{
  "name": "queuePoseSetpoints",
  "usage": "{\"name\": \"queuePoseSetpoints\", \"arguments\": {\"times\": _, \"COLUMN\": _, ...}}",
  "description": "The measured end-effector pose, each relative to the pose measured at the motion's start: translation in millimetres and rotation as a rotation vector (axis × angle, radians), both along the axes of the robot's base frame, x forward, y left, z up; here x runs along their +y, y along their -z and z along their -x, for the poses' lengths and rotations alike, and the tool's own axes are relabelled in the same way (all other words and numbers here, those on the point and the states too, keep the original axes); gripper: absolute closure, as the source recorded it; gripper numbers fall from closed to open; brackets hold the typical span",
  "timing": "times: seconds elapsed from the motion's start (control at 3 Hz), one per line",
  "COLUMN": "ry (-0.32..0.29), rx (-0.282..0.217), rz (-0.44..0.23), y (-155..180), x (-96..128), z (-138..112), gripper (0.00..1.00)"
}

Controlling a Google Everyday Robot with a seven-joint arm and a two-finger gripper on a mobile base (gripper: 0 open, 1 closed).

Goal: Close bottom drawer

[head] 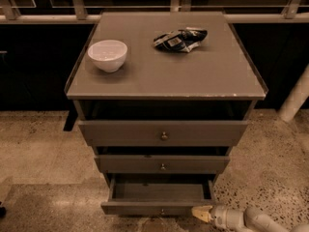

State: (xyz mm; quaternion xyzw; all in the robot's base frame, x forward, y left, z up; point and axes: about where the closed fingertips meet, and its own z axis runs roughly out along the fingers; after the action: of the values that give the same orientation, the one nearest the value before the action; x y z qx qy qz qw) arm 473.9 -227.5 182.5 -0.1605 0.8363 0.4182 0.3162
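Where the arm point(253, 220) reaches in low from the near right corner, the gripper point(202, 212) points left, its pale tip at or just beside the right end of the bottom drawer's point(140, 208) front panel; it is pressed together. That drawer stands pulled out toward the near side, its inside open to view, its small knob point(162, 211) left of the gripper. Above it the middle drawer point(193, 164) and the top drawer point(120, 133) also stick out, each less than the bottom one. On the cabinet top point(207, 76) a white bowl point(107, 55) sits far left and a crumpled packet point(180, 38) just right of centre, well apart. Speckled floor point(38, 149) lies open on the left; a white post point(294, 100) leans at the right edge.
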Motion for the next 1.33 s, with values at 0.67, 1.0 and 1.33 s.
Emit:
{"name": "queuePoseSetpoints", "arguments": {"times": 0.67, "ry": -0.004, "rx": 0.008, "rz": -0.007, "y": 16, "x": 1, "z": -16, "gripper": 1.00}}
{"name": "queuePoseSetpoints", "arguments": {"times": 1.0, "ry": -0.013, "rx": -0.008, "rz": -0.015, "y": 23, "x": 4, "z": -40, "gripper": 1.00}}
{"name": "queuePoseSetpoints", "arguments": {"times": 1.33, "ry": -0.014, "rx": -0.010, "rz": -0.016, "y": 23, "x": 5, "z": -40, "gripper": 1.00}}
